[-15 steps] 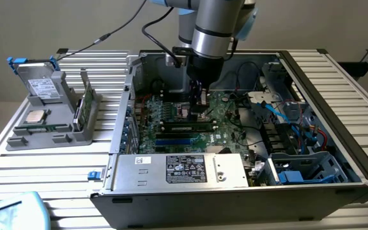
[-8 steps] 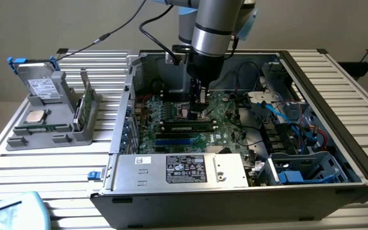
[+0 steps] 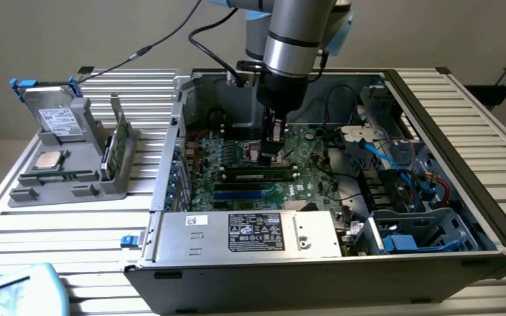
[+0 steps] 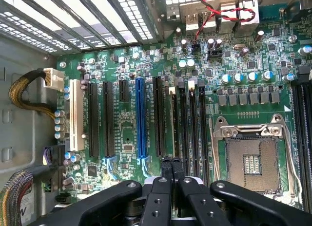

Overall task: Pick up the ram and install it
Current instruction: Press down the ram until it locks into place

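Ram point(image 3: 255, 176) sits in its motherboard slot; gripper point(image 4: 171, 163) pressed together just above, empty

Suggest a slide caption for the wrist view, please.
Shut fingers poised above the motherboard's memory slots, beside the empty processor socket.

One open computer case point(image 3: 464, 217), one motherboard point(image 4: 126, 133), one empty processor socket point(image 4: 251, 162), one ram stick point(image 3: 257, 175) seated, one blue slot point(image 4: 141, 116), one grey holder point(image 3: 68, 187), one gripper point(image 3: 271, 153) counted.
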`<state>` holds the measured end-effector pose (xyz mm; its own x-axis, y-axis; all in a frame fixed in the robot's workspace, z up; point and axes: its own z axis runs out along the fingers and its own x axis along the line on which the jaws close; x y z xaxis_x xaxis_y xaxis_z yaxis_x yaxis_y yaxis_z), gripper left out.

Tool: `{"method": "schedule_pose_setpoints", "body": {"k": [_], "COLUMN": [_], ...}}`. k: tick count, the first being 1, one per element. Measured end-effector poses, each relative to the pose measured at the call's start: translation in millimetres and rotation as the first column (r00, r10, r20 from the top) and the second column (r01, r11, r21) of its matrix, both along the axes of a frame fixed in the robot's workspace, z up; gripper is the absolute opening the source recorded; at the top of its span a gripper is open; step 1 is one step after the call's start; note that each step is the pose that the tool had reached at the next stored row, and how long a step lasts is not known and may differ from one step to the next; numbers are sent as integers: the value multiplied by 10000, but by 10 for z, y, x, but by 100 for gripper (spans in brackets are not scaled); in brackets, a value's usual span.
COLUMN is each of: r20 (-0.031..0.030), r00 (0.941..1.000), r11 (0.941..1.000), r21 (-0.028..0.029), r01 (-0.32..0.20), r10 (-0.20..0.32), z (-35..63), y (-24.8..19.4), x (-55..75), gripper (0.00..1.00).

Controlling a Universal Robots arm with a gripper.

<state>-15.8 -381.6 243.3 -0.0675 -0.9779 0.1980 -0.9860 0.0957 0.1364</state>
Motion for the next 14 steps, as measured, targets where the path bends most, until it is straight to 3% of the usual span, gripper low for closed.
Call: {"method": "schedule_pose_setpoints", "body": {"k": [4, 14], "r20": [208, 625], "r00": [9993, 9902], "r11": [9995, 9921], "r21": [-20, 9], "r01": [301, 1254], "r10": [-301, -1252], "z": [-1, -1], "y": [0, 2], "x": [0, 1], "gripper": [10, 10]}}
